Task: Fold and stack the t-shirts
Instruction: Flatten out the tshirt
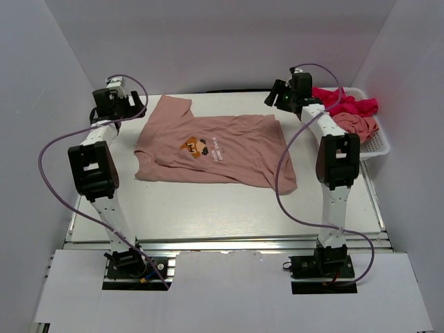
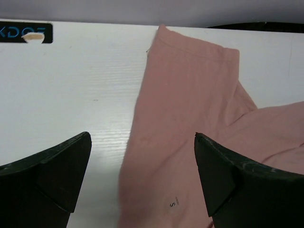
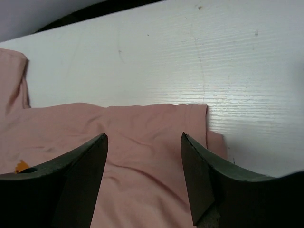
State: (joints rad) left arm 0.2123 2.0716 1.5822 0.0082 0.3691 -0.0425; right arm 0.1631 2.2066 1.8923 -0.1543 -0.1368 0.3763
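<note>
The left gripper [image 2: 142, 142] hangs released, jaws wide, at the far-left end of the salmon t-shirt [image 1: 215, 149], which lies spread flat in the middle of the table [image 1: 208, 215]. Its wrist view shows one finger over bare table just left of the shirt and the other over cloth, with the shirt's left edge running between them and the far sleeve beyond. The shirt's long axis runs left to right, collar end toward the left arm and hem toward the right, the chest print [image 1: 198, 147] facing up. So each arm is nearest one far corner, and a fold would likely start there. The right gripper [image 3: 145, 142] is also open, and hovers just beyond the shirt's far right corner. Right of the shirt, a magenta-red shirt [image 1: 350, 105] and a second salmon shirt [image 1: 357, 125] sit crumpled in the white mesh basket [image 1: 374, 142], partly behind the right arm. The near sleeve is hard to make out, and neither gripper touches the cloth.
</note>
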